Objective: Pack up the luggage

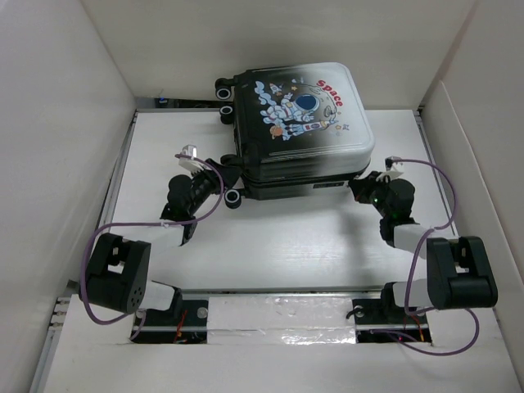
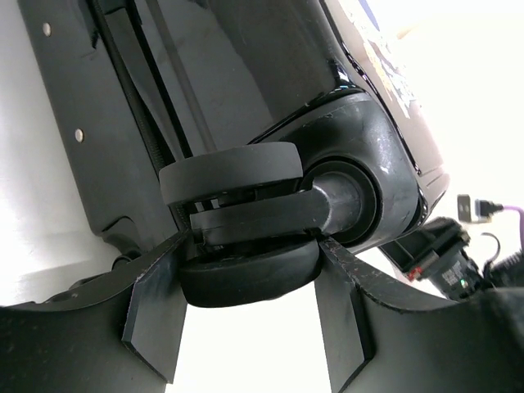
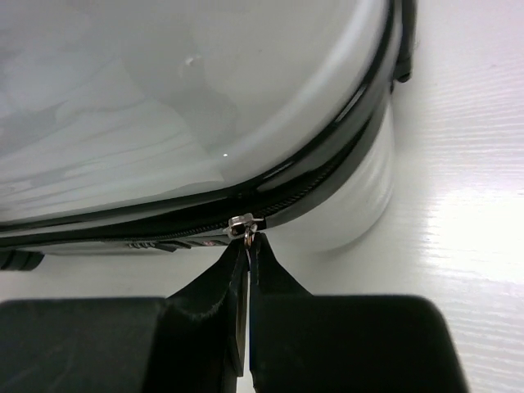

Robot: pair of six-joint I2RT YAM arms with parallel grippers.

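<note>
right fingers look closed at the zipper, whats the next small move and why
Probably draw the zipper pull along the seam. The right gripper is shut on it at the corner of the luggage, and the left gripper holds a wheel, seemingly bracing the case.

White worktop, and just one thing lying on it. That's the astronaut-print suitcase, flat and closed at the far side, print facing up, wheels to the left.
</note>
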